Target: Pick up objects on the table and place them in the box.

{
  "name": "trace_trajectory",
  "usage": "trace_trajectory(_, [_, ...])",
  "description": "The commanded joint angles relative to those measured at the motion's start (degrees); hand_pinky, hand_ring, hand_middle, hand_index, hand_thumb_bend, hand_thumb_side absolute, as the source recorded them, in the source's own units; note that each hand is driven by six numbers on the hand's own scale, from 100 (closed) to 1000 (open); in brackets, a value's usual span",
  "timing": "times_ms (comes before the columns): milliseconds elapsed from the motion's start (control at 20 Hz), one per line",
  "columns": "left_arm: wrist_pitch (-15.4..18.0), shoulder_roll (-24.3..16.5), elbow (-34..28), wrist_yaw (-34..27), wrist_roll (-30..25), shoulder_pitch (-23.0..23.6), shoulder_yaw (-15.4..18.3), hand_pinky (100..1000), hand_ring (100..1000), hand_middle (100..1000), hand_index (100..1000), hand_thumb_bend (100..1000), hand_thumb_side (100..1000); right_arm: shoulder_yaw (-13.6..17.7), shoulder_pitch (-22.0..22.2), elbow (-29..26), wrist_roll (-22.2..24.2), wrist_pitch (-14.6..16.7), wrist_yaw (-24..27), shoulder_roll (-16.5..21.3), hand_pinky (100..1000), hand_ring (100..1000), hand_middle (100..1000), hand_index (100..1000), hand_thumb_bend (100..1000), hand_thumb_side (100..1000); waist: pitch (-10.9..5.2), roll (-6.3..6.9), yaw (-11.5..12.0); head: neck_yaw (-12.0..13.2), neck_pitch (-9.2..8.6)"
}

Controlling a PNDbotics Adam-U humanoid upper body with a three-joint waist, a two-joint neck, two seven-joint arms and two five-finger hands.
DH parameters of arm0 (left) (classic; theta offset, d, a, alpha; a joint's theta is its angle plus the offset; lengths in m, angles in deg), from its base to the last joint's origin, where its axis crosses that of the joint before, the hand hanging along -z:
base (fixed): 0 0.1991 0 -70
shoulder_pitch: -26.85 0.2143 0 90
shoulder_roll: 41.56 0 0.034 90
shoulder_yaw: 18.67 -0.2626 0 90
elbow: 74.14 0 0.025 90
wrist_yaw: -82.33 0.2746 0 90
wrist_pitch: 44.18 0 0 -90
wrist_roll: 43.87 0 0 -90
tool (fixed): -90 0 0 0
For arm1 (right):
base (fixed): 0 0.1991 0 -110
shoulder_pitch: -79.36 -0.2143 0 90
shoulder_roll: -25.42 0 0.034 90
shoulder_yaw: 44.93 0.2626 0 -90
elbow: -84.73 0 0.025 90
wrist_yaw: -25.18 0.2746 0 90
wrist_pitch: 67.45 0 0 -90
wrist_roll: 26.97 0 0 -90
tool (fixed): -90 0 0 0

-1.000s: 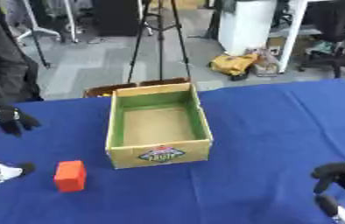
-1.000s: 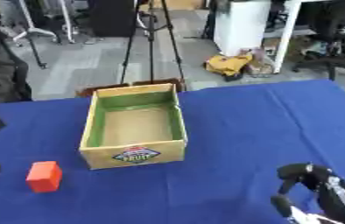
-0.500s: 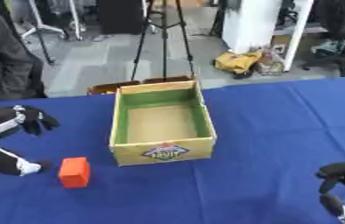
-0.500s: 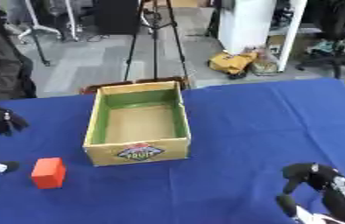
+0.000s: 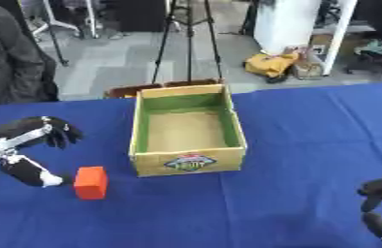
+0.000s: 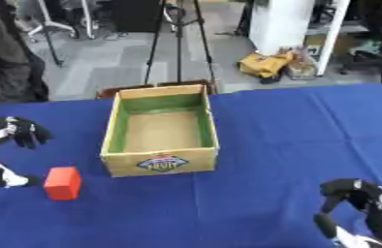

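— Block first: where did it sit, and how did it look to handle?

— Orange-red block [image 5: 91, 182] stood upright on the blue table [image 5: 313, 145], just beside the front left corner of the open box [image 5: 188, 130] and apart from it. It looked rigid, small and probably light, with flat faces and squared edges, so nothing fragile. I judged a pinch across two opposite side faces, thumb against fingers, to be the best hold; the smooth sides might slip if taken near a corner.

— And the hands?

— The left hand [image 5: 26, 145] was just left of the block, thumb and fingers spread wide with the block not yet between them, holding nothing. The right hand [image 6: 356, 208] rested near the lower right corner, fingers relaxed and empty.

— The box?

— Nothing lay in it.
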Motion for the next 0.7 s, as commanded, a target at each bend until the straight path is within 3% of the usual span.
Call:
trace_trajectory(50, [0.40,-0.87,0.90,0.68,-1.17,-1.78,-0.45,689,662,686,832,568,100,0.23,-0.07,-0.40,0.17,0.06,0.13,0.63,741,481,426,690,539,429,-0.94,-0.03,0.04,0.15,0.53])
trace_trajectory(700, [0.86,0.90,7.69,1.75,-3.46,-4.62,-1.96,696,672,695,839,564,100,0.13,-0.05,-0.18,0.35,0.07,0.07,0.47,742,480,425,690,538,430,-0.92,0.12,-0.16,0.09,0.65])
